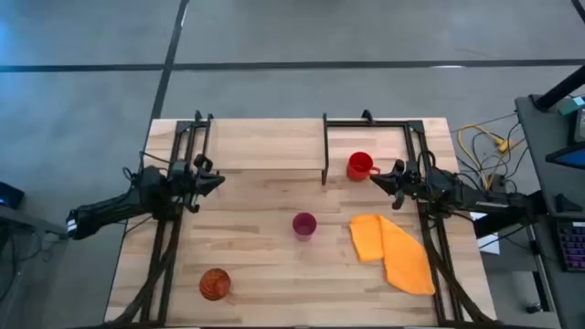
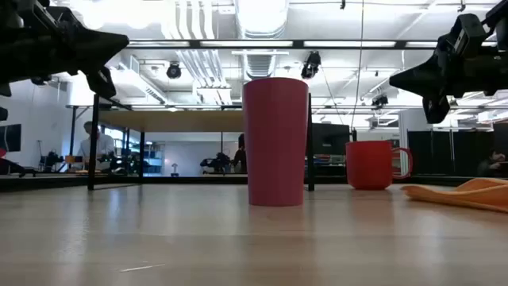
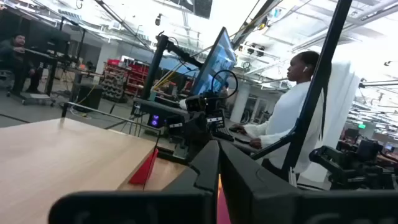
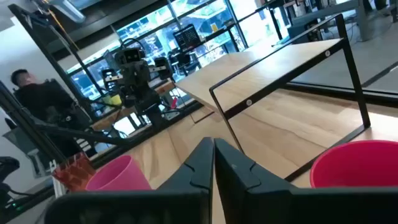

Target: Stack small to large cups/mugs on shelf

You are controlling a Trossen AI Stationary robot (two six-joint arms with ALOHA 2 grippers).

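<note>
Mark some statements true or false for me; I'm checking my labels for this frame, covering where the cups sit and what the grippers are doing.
1. The red mug stands on top of the shelf. False: it stands on the table, at the shelf's front edge.
2. The pink tumbler stands upright near the table's middle. True.
3. The right gripper holds the mug. False: it is shut and empty, close beside the mug.
4. The orange ribbed cup sits apart from the other two, near the table's front left. True.
5. The orange cloth covers the tumbler. False: it lies flat to the tumbler's right.
6. The left gripper is shut and holds nothing. True.
</note>
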